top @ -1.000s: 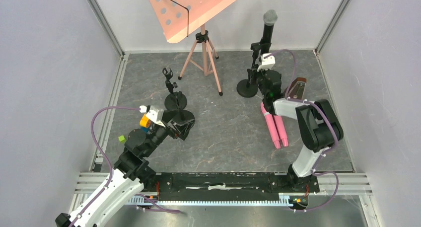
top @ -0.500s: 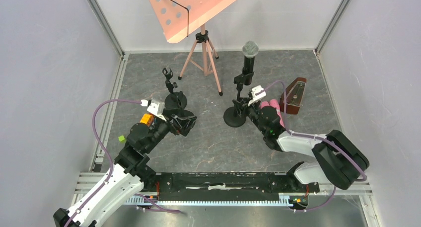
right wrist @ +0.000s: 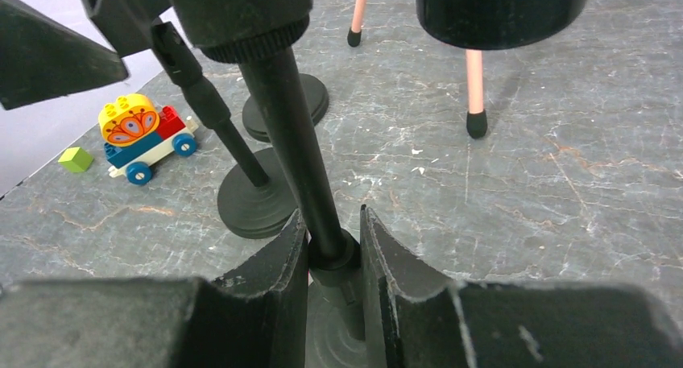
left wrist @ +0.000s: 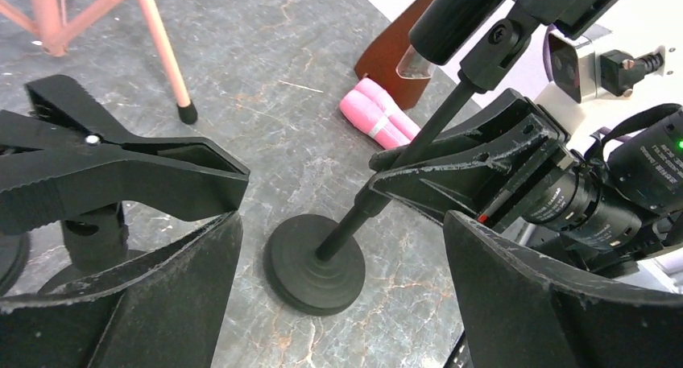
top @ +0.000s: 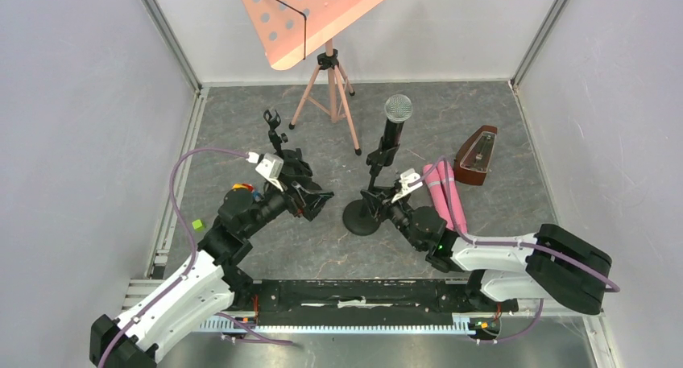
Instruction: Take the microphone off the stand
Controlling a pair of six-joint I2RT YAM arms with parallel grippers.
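Both wrist views cut the microphone [top: 395, 117] off at the top edge; its mesh head shows only in the top view. In the right wrist view, the right claw [right wrist: 333, 251] hides most of the base of the stand [top: 356, 221]. This claw pinches the stand's pole around its middle. The left claw [left wrist: 342, 223] is spread and holds nothing, near the stand. The microphone has a black body and a silver mesh head. It sits tilted in the stand's clip, near the middle of the surface [top: 451, 110].
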